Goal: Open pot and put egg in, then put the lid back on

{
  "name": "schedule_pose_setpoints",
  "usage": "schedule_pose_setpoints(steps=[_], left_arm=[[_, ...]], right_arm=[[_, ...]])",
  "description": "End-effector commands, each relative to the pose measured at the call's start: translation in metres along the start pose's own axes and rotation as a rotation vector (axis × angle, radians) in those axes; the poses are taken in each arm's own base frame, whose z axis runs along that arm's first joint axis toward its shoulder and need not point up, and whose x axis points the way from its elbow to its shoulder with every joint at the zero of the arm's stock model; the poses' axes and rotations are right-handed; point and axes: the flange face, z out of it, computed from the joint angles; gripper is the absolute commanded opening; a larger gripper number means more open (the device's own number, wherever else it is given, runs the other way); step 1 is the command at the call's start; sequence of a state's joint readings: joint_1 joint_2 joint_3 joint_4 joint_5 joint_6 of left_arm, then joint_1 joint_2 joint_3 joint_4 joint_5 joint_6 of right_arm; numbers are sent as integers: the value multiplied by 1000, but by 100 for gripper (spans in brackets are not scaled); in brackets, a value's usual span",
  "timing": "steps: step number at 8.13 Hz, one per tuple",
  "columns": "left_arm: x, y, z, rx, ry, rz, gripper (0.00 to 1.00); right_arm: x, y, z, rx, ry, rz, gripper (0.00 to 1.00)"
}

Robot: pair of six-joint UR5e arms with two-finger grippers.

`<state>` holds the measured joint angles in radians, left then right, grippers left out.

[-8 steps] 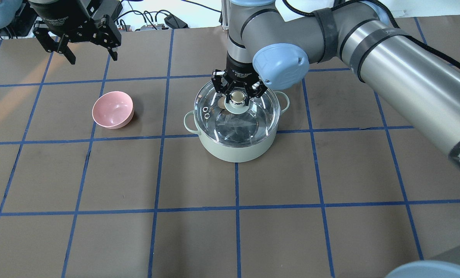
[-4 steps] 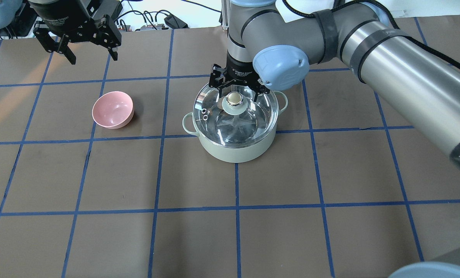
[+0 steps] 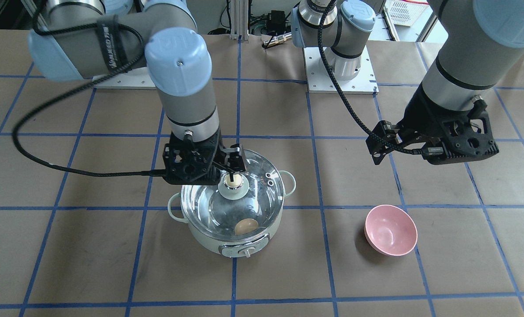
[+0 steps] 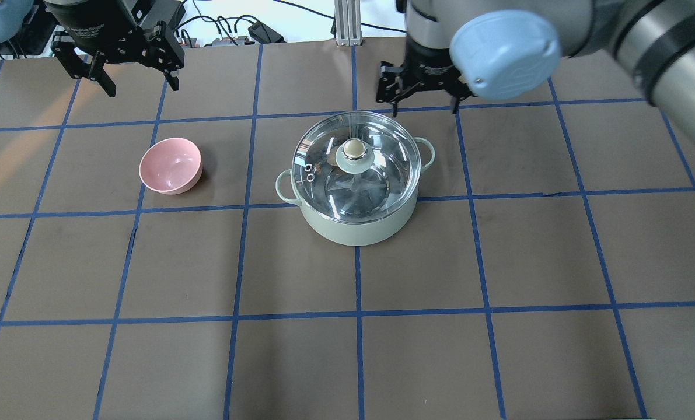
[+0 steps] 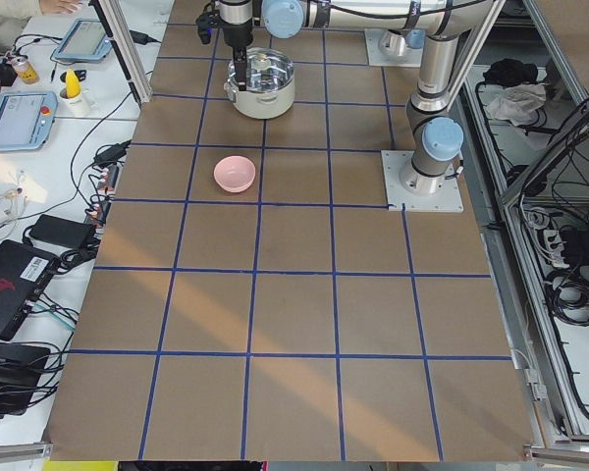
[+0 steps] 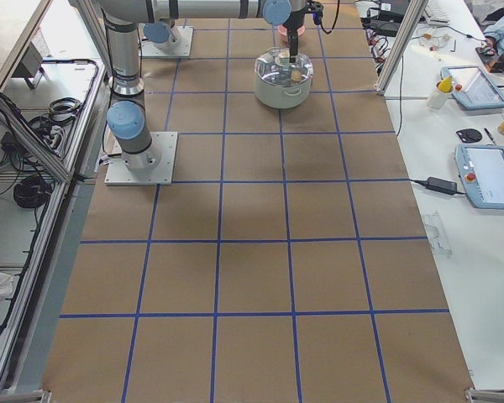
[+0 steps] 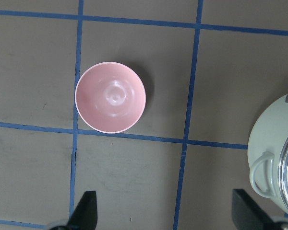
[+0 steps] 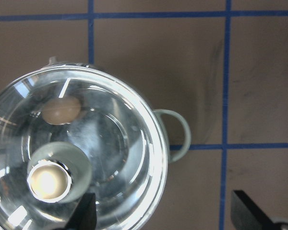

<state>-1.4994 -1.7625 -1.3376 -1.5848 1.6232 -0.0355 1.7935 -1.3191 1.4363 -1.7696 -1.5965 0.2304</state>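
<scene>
The mint-green pot (image 4: 356, 230) stands mid-table with the glass lid (image 4: 382, 181) seated on it. The lid's cream knob (image 4: 353, 150) is free. The tan egg (image 3: 246, 226) lies inside the pot, seen through the glass, and it also shows in the right wrist view (image 8: 61, 109). My right gripper (image 4: 425, 108) is open and empty, raised off the lid at the pot's far right side. In the right wrist view its fingers (image 8: 247, 211) sit apart beside the lid. My left gripper (image 4: 142, 87) is open and empty, high above the far left of the table.
A pink bowl (image 4: 170, 165) sits empty left of the pot, and it also shows in the left wrist view (image 7: 110, 97). Blue tape lines grid the brown table (image 4: 300, 361). Cables lie beyond the far edge.
My right gripper opened off the lid's knob, then rose and moved away to the far right. The lid now rests on the pot. The left arm has not moved.
</scene>
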Motion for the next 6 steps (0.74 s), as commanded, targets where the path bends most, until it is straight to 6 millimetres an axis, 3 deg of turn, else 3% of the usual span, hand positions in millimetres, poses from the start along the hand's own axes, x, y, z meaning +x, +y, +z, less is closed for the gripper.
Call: schedule_pose_setpoints(steps=[1, 2, 4, 6], left_arm=[[0, 3, -4, 6, 1, -4, 100], [1, 4, -4, 5, -1, -2, 100], [0, 3, -4, 7, -7, -2, 100], [0, 3, -4, 5, -10, -1, 100]], right_arm=[[112, 25, -69, -43, 46, -42, 100], [122, 41, -95, -19, 32, -27, 100], [100, 57, -83, -37, 35, -73, 100], [97, 57, -83, -36, 28, -81, 100]])
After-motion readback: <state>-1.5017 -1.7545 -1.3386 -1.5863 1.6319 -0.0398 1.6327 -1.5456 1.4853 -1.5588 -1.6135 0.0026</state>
